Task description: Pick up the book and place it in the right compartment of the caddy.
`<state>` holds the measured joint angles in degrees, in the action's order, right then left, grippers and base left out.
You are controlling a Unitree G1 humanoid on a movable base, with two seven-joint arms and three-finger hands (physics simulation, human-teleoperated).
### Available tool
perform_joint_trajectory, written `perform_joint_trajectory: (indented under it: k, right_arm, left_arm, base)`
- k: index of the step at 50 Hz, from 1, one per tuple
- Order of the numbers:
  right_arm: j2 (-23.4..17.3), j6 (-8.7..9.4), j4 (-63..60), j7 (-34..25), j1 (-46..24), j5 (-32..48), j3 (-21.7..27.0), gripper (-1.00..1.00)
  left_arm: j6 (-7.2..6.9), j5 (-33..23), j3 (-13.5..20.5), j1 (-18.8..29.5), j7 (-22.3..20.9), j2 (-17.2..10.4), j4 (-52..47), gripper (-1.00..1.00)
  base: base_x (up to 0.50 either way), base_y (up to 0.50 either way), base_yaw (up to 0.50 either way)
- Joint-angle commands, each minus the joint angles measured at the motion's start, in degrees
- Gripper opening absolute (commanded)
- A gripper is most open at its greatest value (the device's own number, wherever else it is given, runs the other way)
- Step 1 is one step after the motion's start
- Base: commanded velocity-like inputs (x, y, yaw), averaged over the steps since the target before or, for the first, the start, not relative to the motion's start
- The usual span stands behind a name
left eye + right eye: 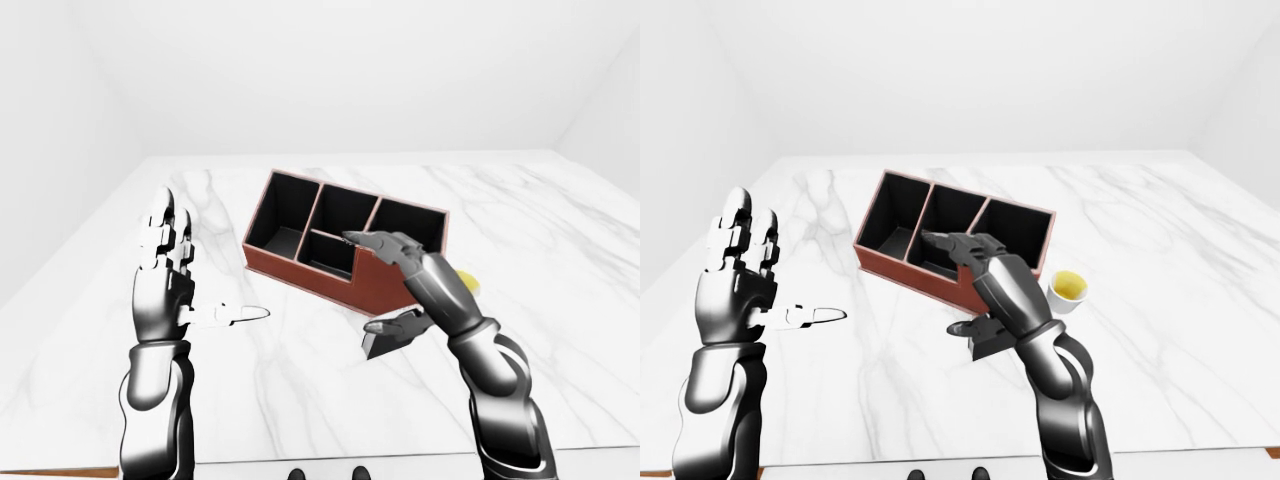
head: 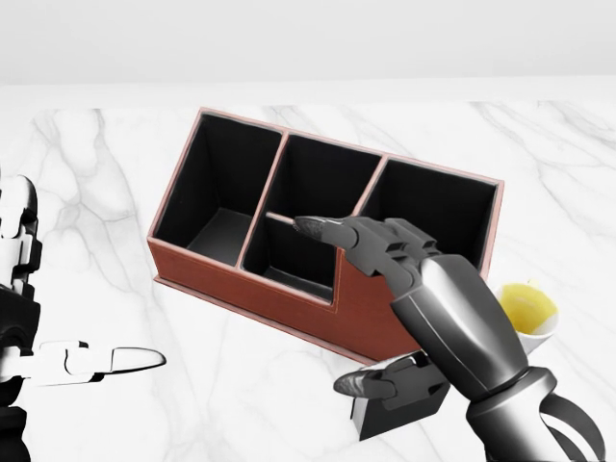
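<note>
The right hand [image 2: 385, 318] hovers palm-down over the book [image 2: 404, 399], its fingers held together: the long fingers [image 2: 332, 231] reach out above the caddy's near wall, and the thumb [image 2: 371, 382] points left just above the book's upper edge. Nothing is gripped. The book, a small dark block with a pale page edge, stands upright on the marble table [image 2: 241, 404], just beside the near wall of the caddy [image 2: 250, 279] at its right end. The caddy's right compartment [image 2: 438, 207] stands empty, as do the others. A white cup [image 1: 1068, 289] with yellow contents sits on the table just right of the caddy. The left hand [image 1: 165, 280] is held upright well to the left, fingers straight and thumb stuck out sideways, holding nothing.

By the look of it, the task is at the reach-to-grasp stage, with the pick not yet made. The next move seems to call for lowering the right hand so that thumb and fingers bracket the book's two faces or edges, then closing on it. The low caddy wall is close, leaving little room for the fingers on the far side.
</note>
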<state>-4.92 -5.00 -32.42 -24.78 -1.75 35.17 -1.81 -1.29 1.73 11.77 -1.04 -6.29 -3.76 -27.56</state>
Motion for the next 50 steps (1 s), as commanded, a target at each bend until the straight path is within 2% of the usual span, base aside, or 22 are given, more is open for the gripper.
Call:
perform_joint_trajectory:
  k: [1, 10, 18, 22, 40, 46, 50]
  right_arm:
    - [0.0, 0.0, 0.0, -5.5, 3.4, 8.2, -2.4, 0.48]
    - [-0.2, 0.0, 1.6, -5.5, 6.2, 14.5, -4.4, 0.47]
    - [-0.7, 0.0, 1.1, -5.9, 8.6, 16.7, -4.8, 0.47]
    - [-0.9, 0.0, 2.8, -5.4, 9.2, 19.1, -4.9, 0.48]
    - [-1.6, 0.0, 7.8, -3.0, 7.3, 25.9, -4.3, 0.51]
    - [-1.5, 0.0, 8.9, -2.9, 6.9, 27.4, -4.8, 0.51]
    - [-1.6, 0.0, 10.2, -2.6, 6.2, 28.6, -5.1, 0.51]
  left_arm:
    - [0.02, 0.3, 0.2, 0.2, 0.0, -0.1, 0.3, 1.0]
    - [0.34, 0.2, -0.2, -0.1, -0.1, 0.0, 0.6, 1.0]
    - [0.88, 0.4, -0.2, -0.2, -0.2, 0.0, 1.2, 1.0]
    - [0.36, 0.5, -0.1, 0.0, -0.2, -0.1, 0.8, 1.0]
    - [1.03, 0.5, -0.2, 0.0, -0.2, 0.0, 1.7, 1.0]
    - [0.69, 0.8, -0.1, -0.1, -0.3, 0.0, 1.1, 1.0]
    - [1.07, 0.6, -0.3, -0.1, -0.4, 0.1, 1.5, 1.0]
  base:
    - [0.0, 0.0, 0.0]
    - [0.0, 0.0, 0.0]
    - [0.0, 0.0, 0.0]
    - [0.0, 0.0, 0.0]
    - [0.0, 0.0, 0.0]
    - [0.0, 0.0, 0.0]
    - [0.0, 0.0, 0.0]
